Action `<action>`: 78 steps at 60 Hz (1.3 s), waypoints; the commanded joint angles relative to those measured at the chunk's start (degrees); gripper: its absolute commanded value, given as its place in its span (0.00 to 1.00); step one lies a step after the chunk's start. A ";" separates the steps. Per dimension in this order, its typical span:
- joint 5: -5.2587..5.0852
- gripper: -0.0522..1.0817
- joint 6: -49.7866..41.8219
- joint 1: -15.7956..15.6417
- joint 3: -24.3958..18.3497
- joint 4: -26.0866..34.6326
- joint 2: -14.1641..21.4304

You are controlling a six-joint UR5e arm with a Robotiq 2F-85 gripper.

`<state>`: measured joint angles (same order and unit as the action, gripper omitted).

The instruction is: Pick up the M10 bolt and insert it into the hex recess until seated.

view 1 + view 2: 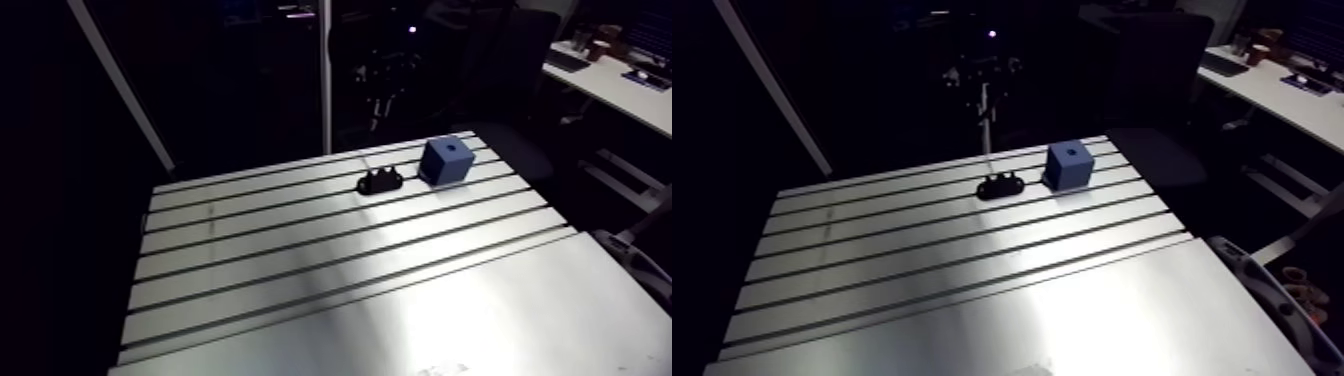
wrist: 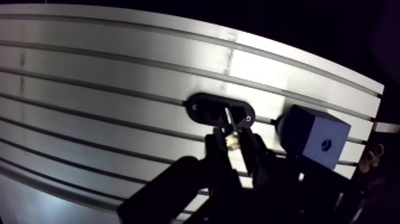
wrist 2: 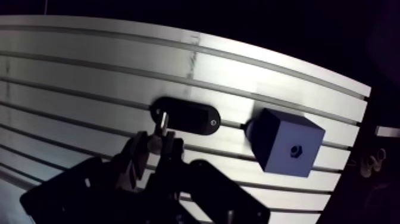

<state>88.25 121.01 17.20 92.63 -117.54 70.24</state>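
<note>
In the wrist view my gripper [image 2: 233,142] is shut on the M10 bolt [image 2: 230,122]. The bolt's brassy head sits between the fingers and its shank points away from them. Under and just ahead of the bolt lies a black oval holder [image 2: 208,109] with holes in it, flat on the table. Beside the holder stands a blue cube [image 2: 312,140] with a hex recess [image 3: 294,150] in one face. The arm view shows the holder [image 1: 379,182] and the cube [image 1: 447,160] close together near the table's far edge.
The slotted aluminium table [image 1: 300,280] runs wide and bare in front of the holder and the cube. Its far edge lies just behind both. A few small brass-coloured parts [image 2: 374,158] show past the table's edge beyond the cube.
</note>
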 commanded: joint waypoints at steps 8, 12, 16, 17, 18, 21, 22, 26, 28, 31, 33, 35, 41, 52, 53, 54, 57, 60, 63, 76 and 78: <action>1.13 0.86 20.39 0.63 -5.51 10.82 1.50; 1.90 0.86 23.70 0.80 -6.30 12.44 1.51; 4.02 0.86 26.90 1.48 -7.46 13.81 1.44; 4.02 0.86 26.90 1.48 -7.46 13.81 1.44; 4.89 0.86 27.55 1.59 -7.65 14.01 1.43; 5.62 0.86 28.10 1.76 -7.83 14.19 1.35; 6.40 0.86 28.63 1.86 -8.08 14.37 1.34; 7.43 0.86 29.60 1.95 -8.61 14.56 1.18; 7.72 0.86 30.12 1.96 -8.80 14.65 1.02; 7.84 0.86 30.65 1.96 -9.05 14.66 0.92; 7.93 0.86 31.10 2.04 -9.24 14.66 0.83; 7.87 0.86 31.75 2.69 -9.83 14.74 0.49; 8.10 0.86 32.05 3.76 -10.79 14.84 -0.52; 9.56 0.86 33.86 5.10 -13.06 15.43 -3.41; 9.56 0.86 33.86 5.10 -13.06 15.43 -3.41; 9.76 0.86 33.90 5.35 -13.43 15.53 -3.93; 10.04 0.86 33.91 5.71 -14.13 15.69 -4.83; 10.13 0.86 33.91 5.81 -14.41 15.79 -5.27; 10.14 0.86 33.91 5.91 -15.17 16.29 -5.98; 10.63 0.86 33.91 6.24 -17.30 17.99 -8.10; 10.89 0.86 33.91 6.42 -17.50 18.00 -8.52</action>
<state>98.32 154.83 23.00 77.12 -100.70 64.03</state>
